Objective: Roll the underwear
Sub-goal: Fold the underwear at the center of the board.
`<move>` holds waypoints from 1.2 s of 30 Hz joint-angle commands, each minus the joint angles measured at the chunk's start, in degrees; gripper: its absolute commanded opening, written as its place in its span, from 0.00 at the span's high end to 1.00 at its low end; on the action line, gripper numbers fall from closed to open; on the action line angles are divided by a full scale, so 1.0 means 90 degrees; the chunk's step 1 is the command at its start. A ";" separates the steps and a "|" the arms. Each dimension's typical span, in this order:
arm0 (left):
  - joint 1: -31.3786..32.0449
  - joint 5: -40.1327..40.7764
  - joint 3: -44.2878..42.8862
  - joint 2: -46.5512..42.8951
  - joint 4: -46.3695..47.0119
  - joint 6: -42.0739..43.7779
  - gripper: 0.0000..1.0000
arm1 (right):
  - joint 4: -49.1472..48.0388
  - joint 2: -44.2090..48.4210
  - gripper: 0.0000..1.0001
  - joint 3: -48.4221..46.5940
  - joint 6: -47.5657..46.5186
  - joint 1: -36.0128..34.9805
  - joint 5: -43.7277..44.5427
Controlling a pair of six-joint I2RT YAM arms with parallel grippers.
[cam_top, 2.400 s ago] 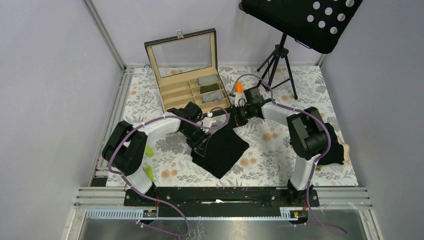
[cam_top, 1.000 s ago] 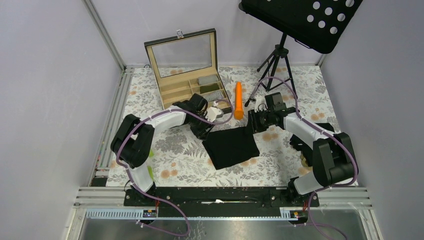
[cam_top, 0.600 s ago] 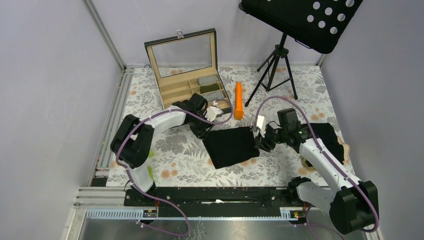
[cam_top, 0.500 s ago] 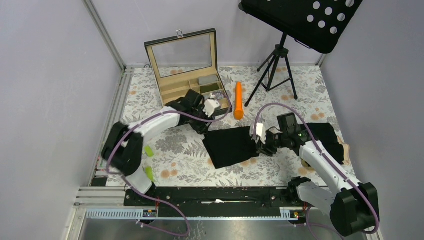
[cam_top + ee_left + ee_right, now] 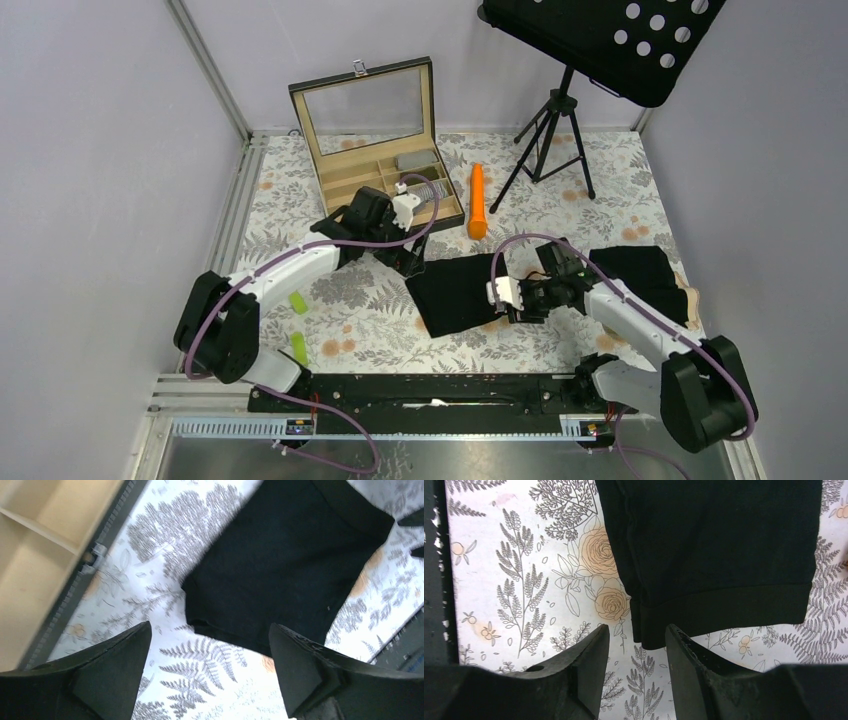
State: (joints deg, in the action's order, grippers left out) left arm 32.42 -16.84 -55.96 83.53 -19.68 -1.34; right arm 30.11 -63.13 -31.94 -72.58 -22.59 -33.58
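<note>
A black underwear [image 5: 462, 292] lies flat and folded on the flowered table. My left gripper [image 5: 407, 262] hovers at its far left corner, jaws wide open and empty. In the left wrist view the underwear [image 5: 290, 565] lies ahead of the gripper [image 5: 210, 630], apart from both fingers. My right gripper [image 5: 510, 300] sits at the underwear's right near corner. In the right wrist view that gripper [image 5: 636, 630] is open, and the hemmed corner of the underwear [image 5: 724, 550] lies just beyond its tips, with nothing between them. More black cloth [image 5: 645, 270] lies at the right edge.
An open wooden box [image 5: 380, 170] with compartments stands at the back left, close behind my left arm, and shows in the left wrist view [image 5: 40, 545]. An orange stick [image 5: 477, 200] lies beside it. A music stand's tripod [image 5: 553, 130] stands at the back. Green pieces [image 5: 297, 347] lie front left.
My left gripper has opened wide and drawn back from the underwear's left edge. My right arm has swung from the underwear's far right side to its near right corner, jaws wider.
</note>
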 commanded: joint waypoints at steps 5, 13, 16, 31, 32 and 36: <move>-0.0048 -0.0418 -0.0037 -0.0373 0.0068 0.0657 0.23 | -0.0493 -0.0688 0.51 0.0007 -0.0651 -0.0232 0.0390; -0.0048 -0.0445 0.0074 -0.0565 -0.0028 0.0902 0.25 | -0.0934 -0.1098 0.63 0.0197 -0.0804 -0.0331 0.0770; -0.0048 -0.0352 0.0075 -0.0565 -0.0105 0.1158 0.28 | -0.0707 -0.1256 0.69 0.0226 -0.1109 -0.0421 0.0858; 0.0764 -0.1765 0.1541 -0.2434 -0.0936 0.5062 0.48 | 0.1081 -0.2699 0.97 -0.1764 0.1002 -0.1380 0.0431; 0.0931 -0.1794 0.1615 -0.2441 -0.1018 0.5257 0.50 | 0.1013 -0.2838 0.97 -0.1821 0.1177 -0.1419 0.0418; 0.1376 -0.2051 0.1874 -0.2229 -0.0875 0.5548 0.52 | 0.0848 -0.3254 0.97 -0.1907 0.1670 -0.1425 0.0460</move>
State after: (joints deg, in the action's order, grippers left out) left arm 41.58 -30.37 -41.28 62.11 -27.11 40.71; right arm 37.10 -89.17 -47.66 -64.82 -35.00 -28.18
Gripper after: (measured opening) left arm 0.484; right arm 0.153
